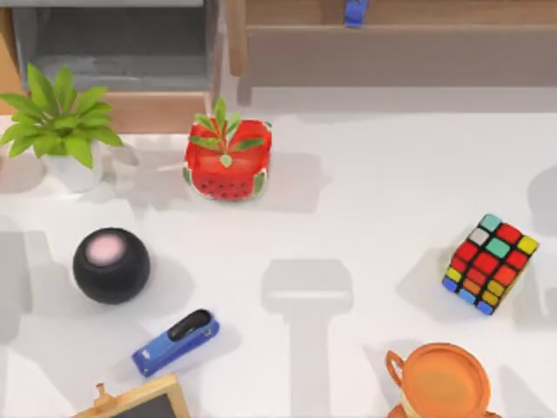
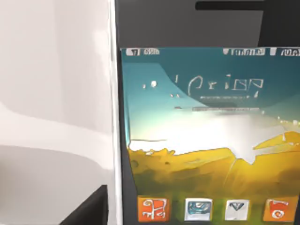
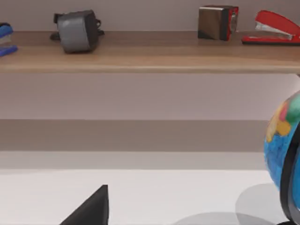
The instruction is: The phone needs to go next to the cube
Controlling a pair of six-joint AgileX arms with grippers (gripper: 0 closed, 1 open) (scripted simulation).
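1. My left gripper [image 2: 90,210] shows as a dark wedge at the rim of the left wrist view. I cannot tell from here whether it is released, clenched or grasping anything.
2. Right beside that wedge is the white-edged rectangular smartphone [image 2: 206,136]. It sits very close to the left wrist camera, its screen lit in teal and yellow with a row of orange and white app icons. A white surface lies next to its edge. I cannot tell where on the tabletop it is.
3. My right gripper [image 3: 90,210] is another dark wedge in the right wrist view. I cannot tell its state either. It faces a long wooden shelf [image 3: 150,54] that carries a red stapler [image 3: 272,29], and a blue globe [image 3: 283,140] stands nearby.
4. From above, the 3x3 puzzle cube with a black grid and coloured stickers [image 1: 490,264] sits near the right edge of the white tabletop [image 1: 348,226].
5. An orange cup [image 1: 446,381] stands at the near edge, just below the cube.
6. A red watermelon-patterned planter [image 1: 228,161] stands toward the far edge, well apart from the cube.
7. A black round speaker [image 1: 110,265] and a blue stapler [image 1: 176,342] lie towards the left side of the tabletop.
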